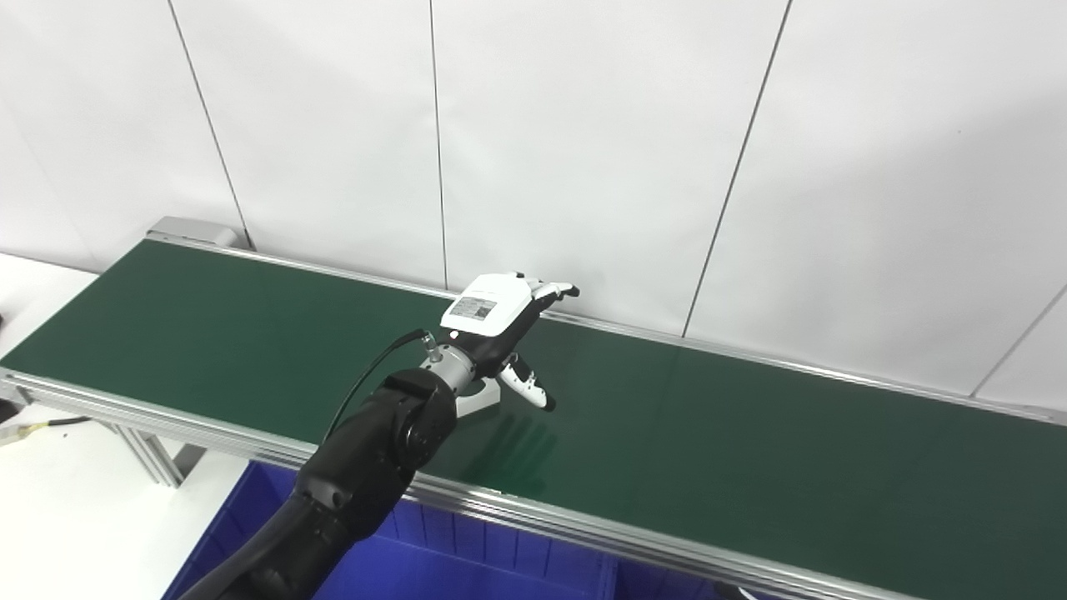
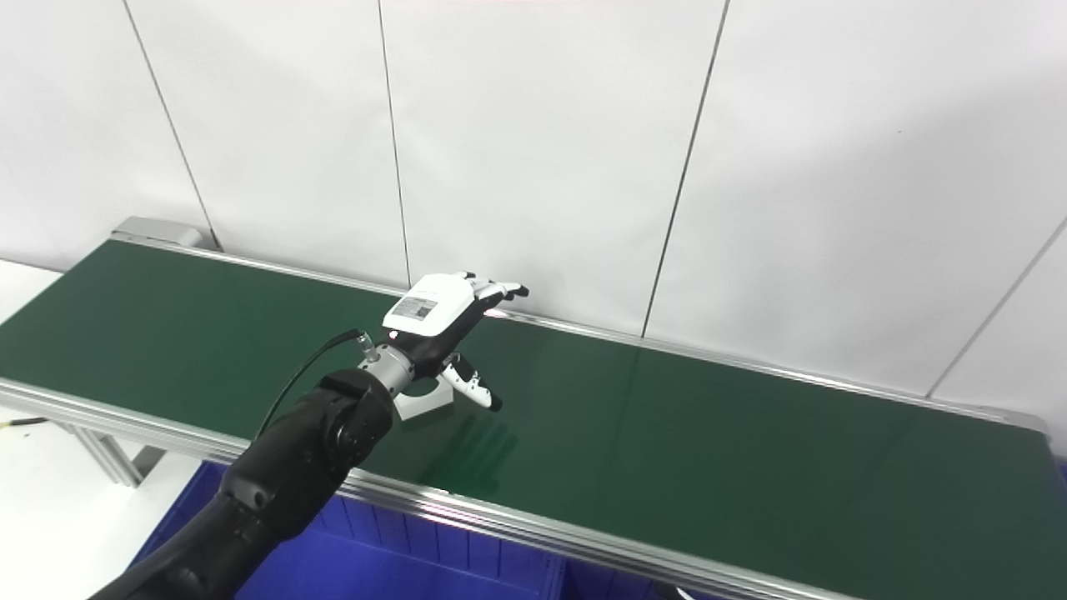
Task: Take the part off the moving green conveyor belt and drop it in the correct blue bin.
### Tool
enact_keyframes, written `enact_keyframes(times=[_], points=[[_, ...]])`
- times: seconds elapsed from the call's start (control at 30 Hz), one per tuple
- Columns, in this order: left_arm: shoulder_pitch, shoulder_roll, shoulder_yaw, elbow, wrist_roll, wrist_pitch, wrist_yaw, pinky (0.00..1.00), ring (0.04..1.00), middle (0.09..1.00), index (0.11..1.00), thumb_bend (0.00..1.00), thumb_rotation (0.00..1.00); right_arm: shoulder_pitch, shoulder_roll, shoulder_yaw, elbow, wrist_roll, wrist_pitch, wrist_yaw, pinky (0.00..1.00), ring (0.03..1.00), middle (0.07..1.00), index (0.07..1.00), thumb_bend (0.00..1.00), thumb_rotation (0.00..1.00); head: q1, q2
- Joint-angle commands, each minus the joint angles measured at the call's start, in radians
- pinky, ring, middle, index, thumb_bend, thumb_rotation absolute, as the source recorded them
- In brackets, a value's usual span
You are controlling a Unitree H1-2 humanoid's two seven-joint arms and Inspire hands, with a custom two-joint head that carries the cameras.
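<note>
My left hand [image 1: 500, 321] hovers over the green conveyor belt [image 1: 750, 442], fingers stretched apart and thumb hanging down, holding nothing. Directly under its wrist a small white part [image 1: 477, 398] lies on the belt, mostly covered by the wrist; in the right eye view the white part [image 2: 421, 400] shows a flat base with a rounded hole. The hand [image 2: 442, 321] is above the part and not touching it. A blue bin [image 1: 433, 558] sits below the belt's near rail. A bit of my right hand shows at the bottom edge of both views.
The belt runs from upper left to lower right between aluminium rails [image 1: 583, 525]. White wall panels [image 1: 583, 150] stand right behind the far rail. A white tabletop [image 1: 67, 508] and the belt's metal legs [image 1: 154, 454] are at the lower left.
</note>
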Motion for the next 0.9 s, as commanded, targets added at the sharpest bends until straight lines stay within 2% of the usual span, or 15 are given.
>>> enact_keyframes(times=[0.0, 0.3, 0.47, 0.7, 0.77, 0.87], points=[[-0.067, 0.026, -0.012, -0.006, 0.006, 0.033, -0.011, 0.94, 0.903, 0.866, 0.891, 0.99, 0.22, -0.009, 0.006, -0.007, -0.029, -0.008, -0.052, -0.003, 0.59, 0.652, 0.709, 0.755, 0.62, 0.00, 0.001, 0.000], [-0.110, 0.055, -0.027, 0.103, -0.047, 0.066, -0.026, 0.94, 0.884, 0.854, 0.881, 1.00, 0.27, 0.002, 0.017, -0.019, -0.038, 0.008, -0.052, 0.012, 0.59, 0.663, 0.722, 0.754, 0.61, 0.00, -0.014, 0.002], [-0.126, 0.057, -0.045, 0.181, -0.071, 0.048, -0.005, 0.89, 0.869, 0.848, 0.867, 1.00, 0.26, 0.006, 0.022, -0.023, -0.045, 0.008, -0.052, 0.018, 0.60, 0.673, 0.725, 0.753, 0.61, 0.00, -0.021, 0.003], [-0.126, 0.060, -0.081, 0.198, -0.092, 0.090, -0.069, 0.97, 0.925, 0.877, 0.865, 0.99, 0.27, 0.003, 0.020, -0.023, -0.038, -0.001, -0.052, 0.018, 0.59, 0.662, 0.717, 0.746, 0.61, 0.00, -0.023, 0.005], [-0.125, 0.059, -0.088, 0.205, -0.099, 0.100, -0.084, 0.90, 0.909, 0.876, 0.810, 1.00, 0.25, 0.003, 0.020, -0.024, -0.038, 0.003, -0.052, 0.022, 0.59, 0.660, 0.700, 0.699, 0.61, 0.00, -0.023, 0.005], [-0.123, 0.057, -0.097, 0.215, -0.111, 0.106, -0.112, 0.89, 0.921, 0.882, 0.808, 1.00, 0.25, 0.003, 0.020, -0.025, -0.042, 0.008, -0.052, 0.030, 0.59, 0.662, 0.696, 0.691, 0.61, 0.00, -0.025, 0.008]])
